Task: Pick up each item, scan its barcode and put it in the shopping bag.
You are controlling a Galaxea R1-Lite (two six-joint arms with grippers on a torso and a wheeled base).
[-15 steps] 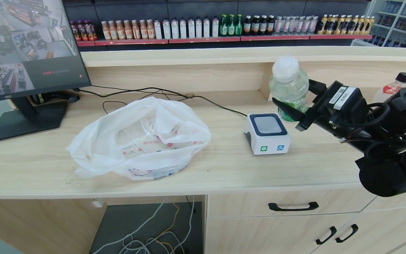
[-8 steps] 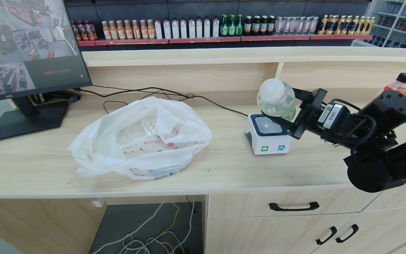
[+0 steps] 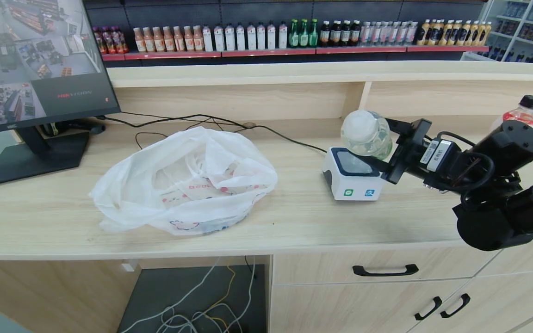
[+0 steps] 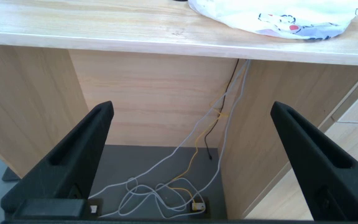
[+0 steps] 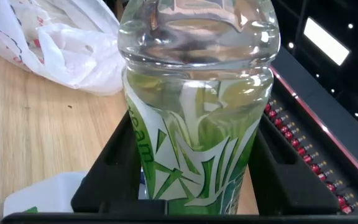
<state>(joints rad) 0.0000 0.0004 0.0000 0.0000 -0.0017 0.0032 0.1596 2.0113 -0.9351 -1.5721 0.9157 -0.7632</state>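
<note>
My right gripper (image 3: 389,148) is shut on a clear bottle with a green label (image 3: 366,134), tilted so its white cap end points toward me, just above the back right of the white barcode scanner (image 3: 352,175). Close up in the right wrist view the bottle (image 5: 194,118) fills the space between the black fingers (image 5: 110,168). The white shopping bag (image 3: 185,182) lies open on the counter left of the scanner. My left gripper (image 4: 191,155) hangs open in front of the counter, a little above its top, facing the cable recess.
A monitor (image 3: 35,60) on a stand sits at the counter's far left, with cables trailing behind the bag. Another bottle with a black cap (image 3: 521,113) stands at the far right behind my right arm. Drawers with black handles (image 3: 384,270) lie under the counter.
My right gripper swung the bottle from upright behind the scanner down and tipped it over the scanner's glass, then shifted slightly right. The bag and scanner stayed put.
</note>
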